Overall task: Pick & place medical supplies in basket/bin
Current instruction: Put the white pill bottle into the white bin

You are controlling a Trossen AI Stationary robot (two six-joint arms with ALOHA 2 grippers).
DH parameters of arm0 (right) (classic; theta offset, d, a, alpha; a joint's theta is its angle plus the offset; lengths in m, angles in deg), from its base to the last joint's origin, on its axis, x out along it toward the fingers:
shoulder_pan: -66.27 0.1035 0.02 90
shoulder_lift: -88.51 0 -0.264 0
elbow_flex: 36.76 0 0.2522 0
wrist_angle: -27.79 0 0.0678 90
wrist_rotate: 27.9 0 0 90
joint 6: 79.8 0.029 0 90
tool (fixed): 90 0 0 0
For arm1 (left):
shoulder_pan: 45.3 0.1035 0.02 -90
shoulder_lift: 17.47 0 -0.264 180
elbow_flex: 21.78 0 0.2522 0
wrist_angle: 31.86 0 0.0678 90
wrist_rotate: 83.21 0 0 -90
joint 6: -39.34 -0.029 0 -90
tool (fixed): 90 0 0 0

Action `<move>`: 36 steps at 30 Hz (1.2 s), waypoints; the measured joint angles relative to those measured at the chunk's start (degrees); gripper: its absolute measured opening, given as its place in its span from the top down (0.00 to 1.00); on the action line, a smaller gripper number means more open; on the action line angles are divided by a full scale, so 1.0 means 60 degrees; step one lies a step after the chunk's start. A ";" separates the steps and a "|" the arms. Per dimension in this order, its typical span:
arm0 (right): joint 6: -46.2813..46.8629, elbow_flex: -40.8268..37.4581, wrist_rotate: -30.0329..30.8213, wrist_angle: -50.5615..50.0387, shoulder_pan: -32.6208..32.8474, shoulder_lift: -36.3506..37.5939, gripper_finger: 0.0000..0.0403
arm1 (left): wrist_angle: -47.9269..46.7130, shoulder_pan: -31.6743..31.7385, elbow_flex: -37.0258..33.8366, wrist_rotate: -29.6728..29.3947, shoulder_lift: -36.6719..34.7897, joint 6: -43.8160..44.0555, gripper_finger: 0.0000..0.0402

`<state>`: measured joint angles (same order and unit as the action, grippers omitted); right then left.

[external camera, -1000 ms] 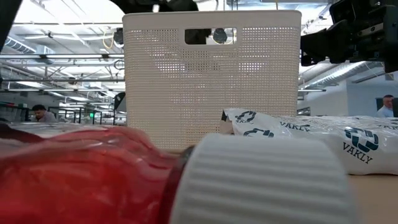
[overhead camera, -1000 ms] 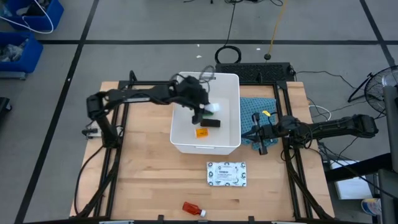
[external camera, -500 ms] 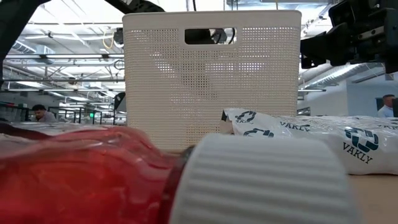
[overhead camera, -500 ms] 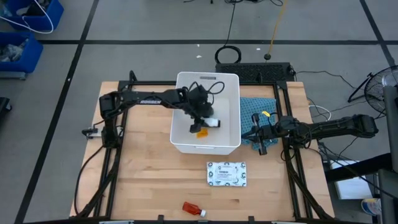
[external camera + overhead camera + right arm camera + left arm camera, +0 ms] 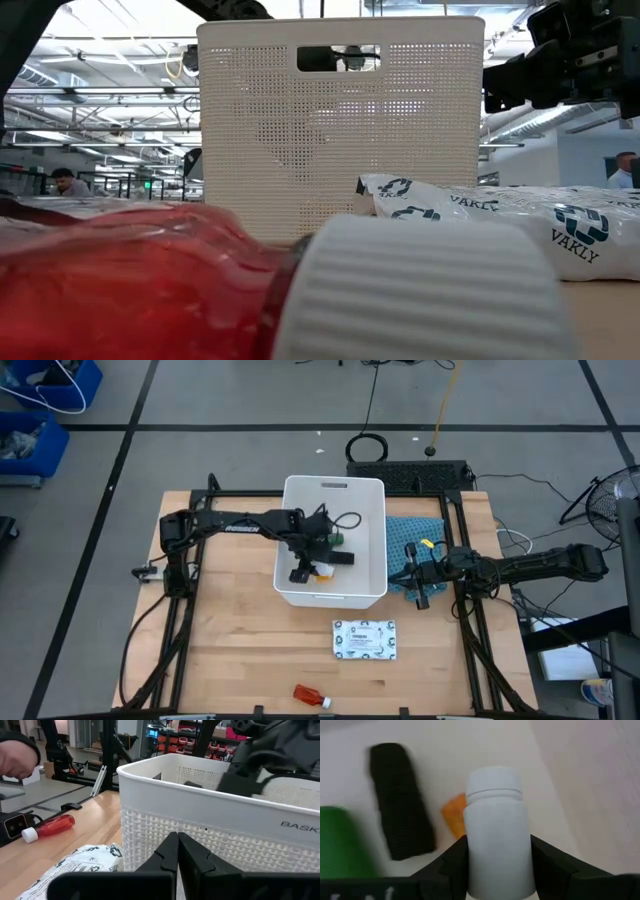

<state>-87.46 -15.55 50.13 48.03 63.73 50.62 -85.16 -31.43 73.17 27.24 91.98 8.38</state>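
Observation:
The white basket (image 5: 333, 592) stands mid-table. My left gripper (image 5: 306, 571) reaches down into it, shut on a small white cylinder (image 5: 495, 820). On the basket floor below lie a black oblong (image 5: 400, 820), a green oblong (image 5: 337, 842) and an orange vial (image 5: 453, 815). A flat white printed packet (image 5: 364, 639) and a red bottle with a white cap (image 5: 312, 696) lie on the table near the front edge. My right gripper (image 5: 419, 598) hangs shut and empty, right of the basket, over the teal cloth (image 5: 415, 535). My left gripper pinches the white cylinder between its two fingers, on opposite sides of the body (image 5: 470, 865), below the cap. The fingers slant down from above and run along the cylinder. Its capped end (image 5: 492, 780) points away from the gripper, toward the basket floor.
The basket's walls enclose my left gripper on all sides. In the low view the red bottle (image 5: 130, 280) and its cap (image 5: 420, 290) fill the foreground before the basket (image 5: 340, 120) and the packet (image 5: 500, 215). A person's hand (image 5: 17, 752) shows beyond the table.
My left gripper has sunk deeper into the basket and gone toward its near wall, tipping more steeply down and rolling. The white cylinder has stayed between its fingers and come down with it.

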 joint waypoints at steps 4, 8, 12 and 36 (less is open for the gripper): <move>-0.0010 0.0000 0.0004 -0.0001 0.0000 0.0000 1.00 | -0.0389 -0.0316 -0.0004 -0.0070 0.0000 -0.0668 0.54; -0.0055 0.0000 0.0007 -0.0002 0.0000 -0.0001 1.00 | -0.0590 -0.0635 -0.0004 -0.0012 0.0000 -0.0926 0.53; -0.0148 0.0000 0.0015 0.0000 0.0000 0.0000 1.00 | -0.0656 -0.0854 -0.0004 0.0069 0.0000 -0.0847 0.57; -0.0087 0.0000 -0.0011 0.0000 0.0000 0.0000 1.00 | -0.0657 -0.1055 -0.0011 -0.1514 0.0490 0.0185 0.38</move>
<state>-87.98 -15.55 50.07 48.03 63.73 50.62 -89.10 -37.77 73.11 18.16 94.92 9.49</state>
